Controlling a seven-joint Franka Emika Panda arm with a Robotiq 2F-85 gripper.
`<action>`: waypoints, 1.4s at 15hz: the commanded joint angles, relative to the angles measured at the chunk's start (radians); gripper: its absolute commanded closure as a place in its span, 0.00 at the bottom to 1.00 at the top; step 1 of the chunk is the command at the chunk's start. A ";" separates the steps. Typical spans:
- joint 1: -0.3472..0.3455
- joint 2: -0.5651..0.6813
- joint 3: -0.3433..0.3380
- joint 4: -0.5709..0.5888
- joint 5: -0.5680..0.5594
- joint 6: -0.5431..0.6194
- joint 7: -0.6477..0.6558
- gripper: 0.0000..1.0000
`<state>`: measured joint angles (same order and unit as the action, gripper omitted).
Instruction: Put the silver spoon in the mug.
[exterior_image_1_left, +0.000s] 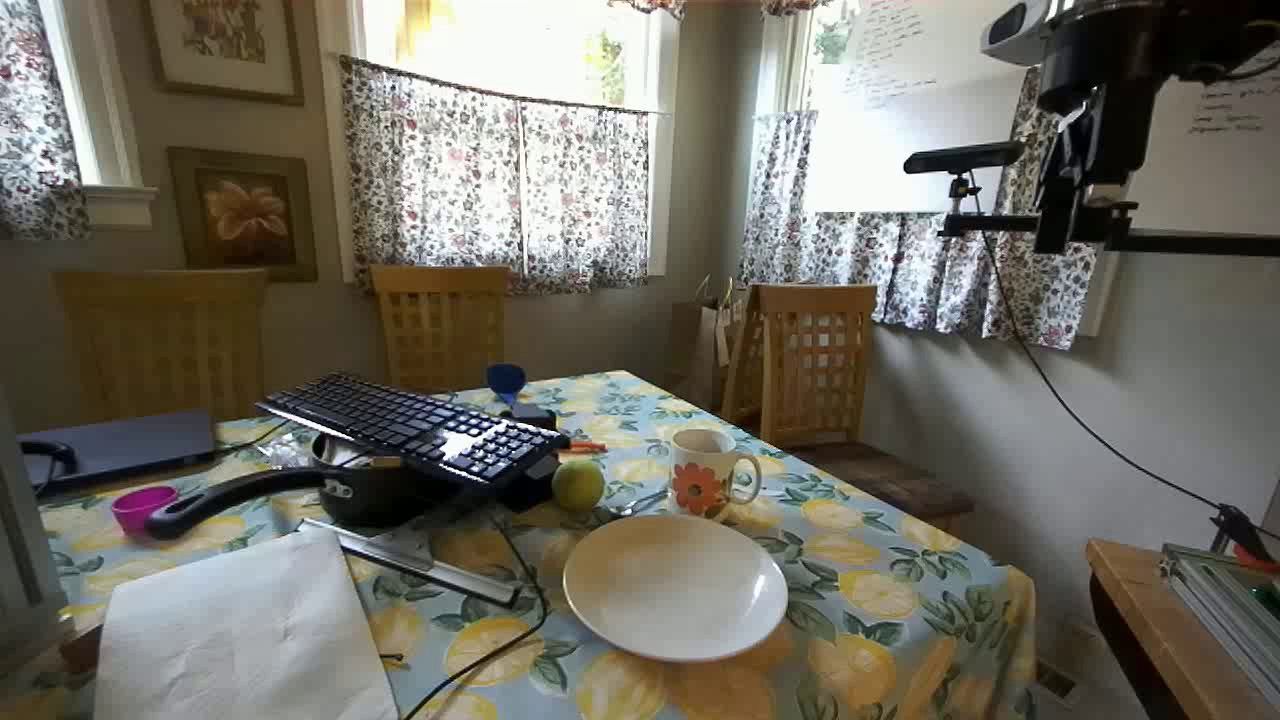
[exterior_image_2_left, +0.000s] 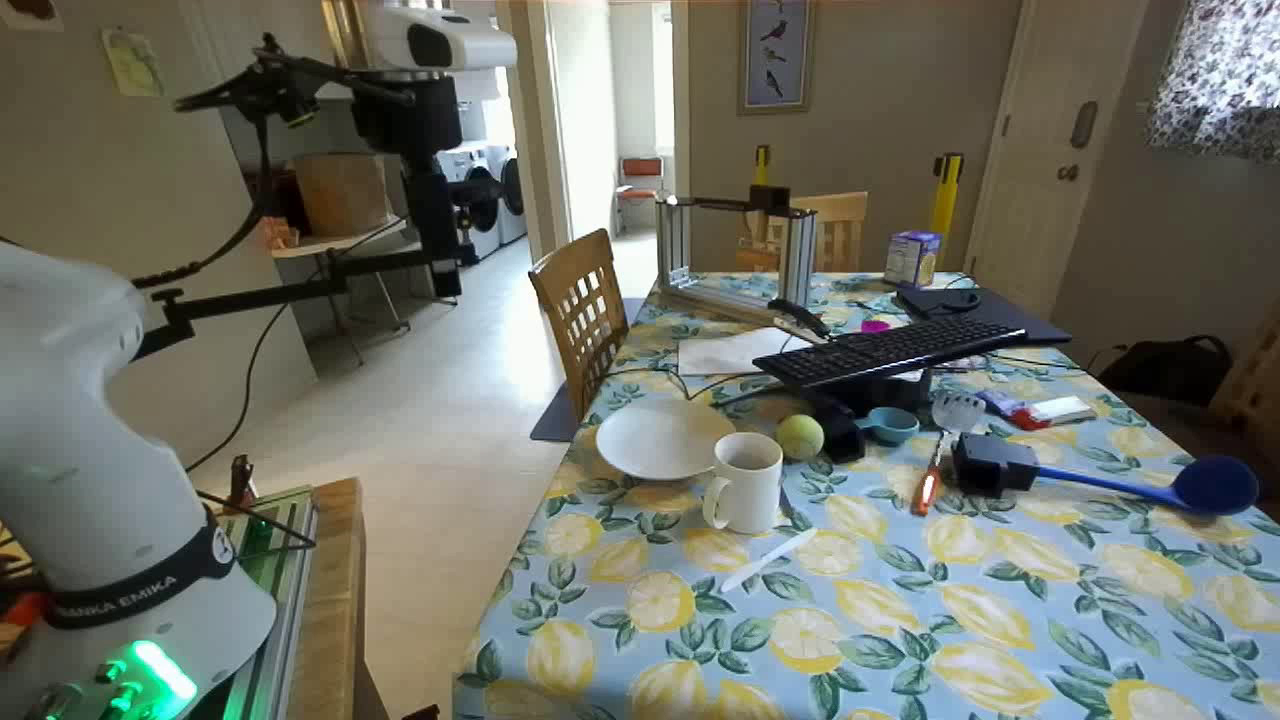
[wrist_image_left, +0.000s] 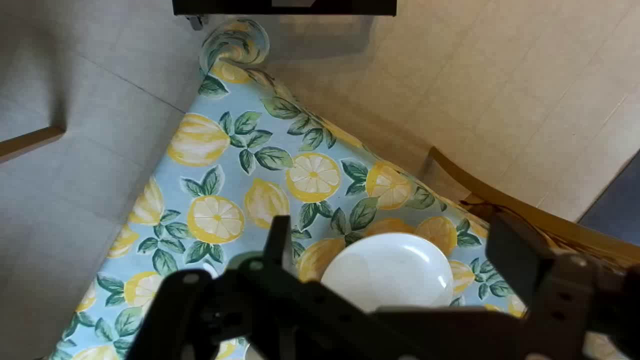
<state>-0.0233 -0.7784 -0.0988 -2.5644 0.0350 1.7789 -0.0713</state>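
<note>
The pale cream mug stands upright on the table in both exterior views (exterior_image_1_left: 700, 480) (exterior_image_2_left: 750, 485), with an orange-red flower on its side and a side handle. The silver spoon (exterior_image_1_left: 642, 503) lies on the cloth beside the mug, between it and a greenish ball. In an exterior view the mug mostly hides the spoon. My gripper shows in both exterior views (exterior_image_1_left: 1078, 235) (exterior_image_2_left: 447, 285), high up and away from mug and spoon. In the wrist view my gripper (wrist_image_left: 390, 225) has its fingers wide apart with nothing between them. The spoon cannot be made out there.
The white plate (exterior_image_1_left: 675, 590) lies in front of the mug and shows between the fingers in the wrist view (wrist_image_left: 392, 270). The greenish ball (exterior_image_2_left: 800, 437), a keyboard (exterior_image_2_left: 890, 352) over a black pan (exterior_image_1_left: 370, 495), a white utensil (exterior_image_2_left: 768, 560) and a blue ladle (exterior_image_2_left: 1212, 485) are around.
</note>
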 joint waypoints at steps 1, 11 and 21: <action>-0.008 0.001 0.006 0.002 0.004 -0.002 -0.005 0.00; -0.016 0.002 -0.008 0.001 -0.011 0.055 -0.026 0.00; -0.018 0.242 -0.113 0.230 -0.186 0.216 -0.310 0.00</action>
<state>-0.0378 -0.6720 -0.2030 -2.4619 -0.1150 1.9795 -0.3376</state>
